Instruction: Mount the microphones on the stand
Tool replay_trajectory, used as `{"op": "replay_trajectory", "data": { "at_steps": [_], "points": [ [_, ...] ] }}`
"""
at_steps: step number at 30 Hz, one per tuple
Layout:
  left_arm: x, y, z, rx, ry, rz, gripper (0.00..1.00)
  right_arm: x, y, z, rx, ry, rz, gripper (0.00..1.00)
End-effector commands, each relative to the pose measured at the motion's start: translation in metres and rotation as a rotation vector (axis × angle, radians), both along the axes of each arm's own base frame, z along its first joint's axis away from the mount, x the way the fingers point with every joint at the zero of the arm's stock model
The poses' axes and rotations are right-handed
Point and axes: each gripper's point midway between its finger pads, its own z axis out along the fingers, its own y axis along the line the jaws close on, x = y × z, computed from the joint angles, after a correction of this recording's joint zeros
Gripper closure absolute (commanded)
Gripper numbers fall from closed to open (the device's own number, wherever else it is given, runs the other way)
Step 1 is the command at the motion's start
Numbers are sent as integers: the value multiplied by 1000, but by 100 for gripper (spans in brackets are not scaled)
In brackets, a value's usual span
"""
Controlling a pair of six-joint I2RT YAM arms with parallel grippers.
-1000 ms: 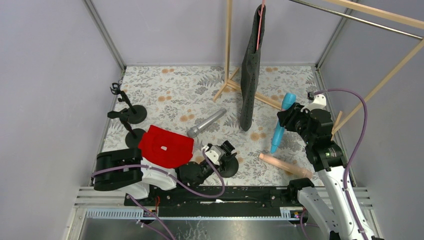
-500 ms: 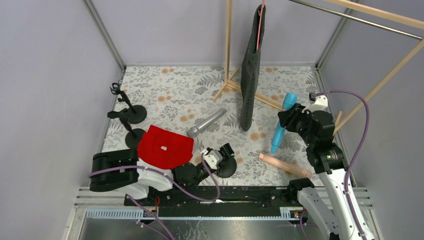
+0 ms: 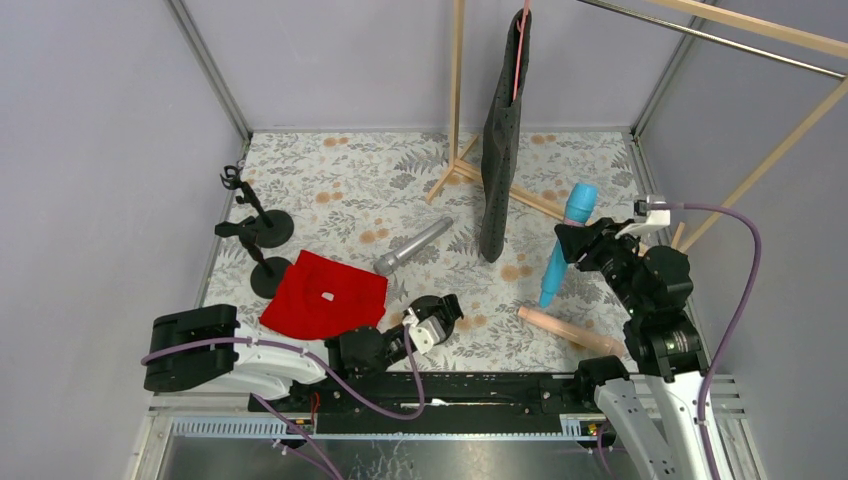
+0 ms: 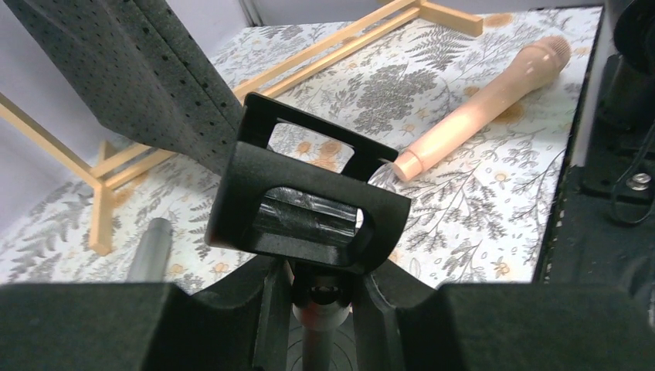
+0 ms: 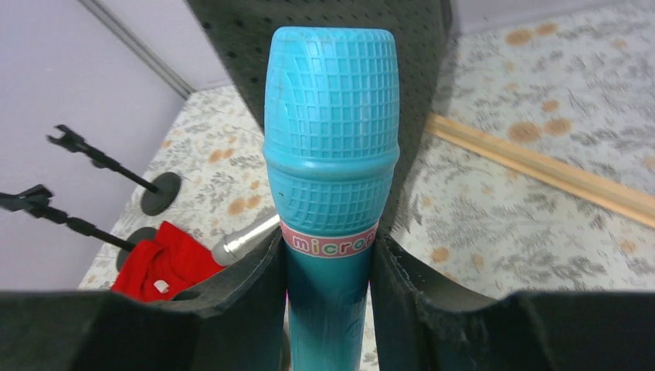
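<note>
A floral mat (image 3: 350,190) covers the table. A wooden rack (image 3: 457,90) rises from about 12 o'clock on it, and a dark perforated cloth (image 3: 500,150) hangs from the rack, reaching down towards the centre. A red cloth (image 3: 322,298) lies crumpled at about 7 o'clock, touching the base of the nearer stand (image 3: 266,272). The farther stand (image 3: 262,222) is just behind it at 9 o'clock. At 3 o'clock the right gripper (image 3: 572,245) has its jaws clamped on the body of the cyan microphone (image 5: 332,139), just below its banded collar, and holds it off the mat with the head pointing to 12 o'clock. The peach microphone (image 3: 570,332) lies flat at about 5 o'clock, near the right arm's base. The silver microphone (image 3: 412,246) lies flat near the centre, with its head towards 7 o'clock. At 6 o'clock the left gripper (image 3: 432,322) has its jaws closed on the stem of a third stand (image 4: 309,193), just below that stand's open black clip.
</note>
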Motion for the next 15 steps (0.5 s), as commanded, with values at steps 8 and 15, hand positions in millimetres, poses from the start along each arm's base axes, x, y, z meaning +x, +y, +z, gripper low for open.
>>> {"op": "replay_trajectory", "data": {
  "at_steps": [8, 15],
  "points": [
    [9, 3, 5, 128, -225, 11, 100, -21, 48, 75, 41, -238, 319, 100],
    [-5, 0, 11, 87, -247, -71, 100, -20, 68, 102, 83, -311, 441, 100]
  ]
}}
